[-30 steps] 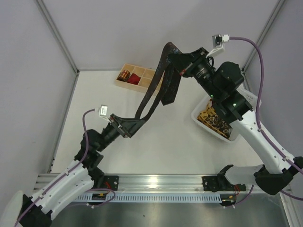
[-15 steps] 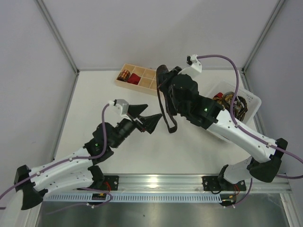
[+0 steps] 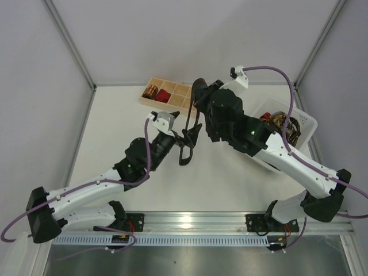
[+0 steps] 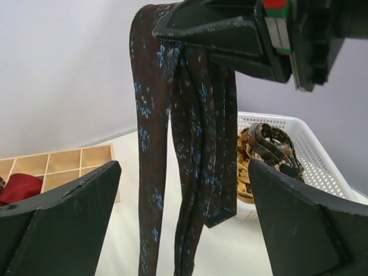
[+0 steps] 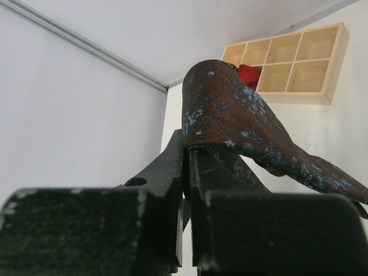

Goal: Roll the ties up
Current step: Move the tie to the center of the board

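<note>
We see the white table point(image 3: 230, 172) with both arms reaching over its middle. The white basket point(image 3: 307, 123) stands at the right edge, and the wooden tray point(image 3: 178, 92) lies at the far edge. The dark brown tie point(image 4: 184, 144), printed with small blue flowers, hangs above the table, folded over and draped in several strands. The right gripper point(image 5: 186, 155) is clamped on the fold at its top, fingers pressed together on the fabric. The left gripper point(image 3: 187, 133) stands with its fingers wide apart, one on each side of the hanging strands; we cannot tell whether they touch the fabric. A gold-and-black tie point(image 4: 261, 155) lies bunched in the basket. A red tie point(image 3: 165, 95) and a small brown coil point(image 3: 151, 91) sit in neighbouring tray compartments.
</note>
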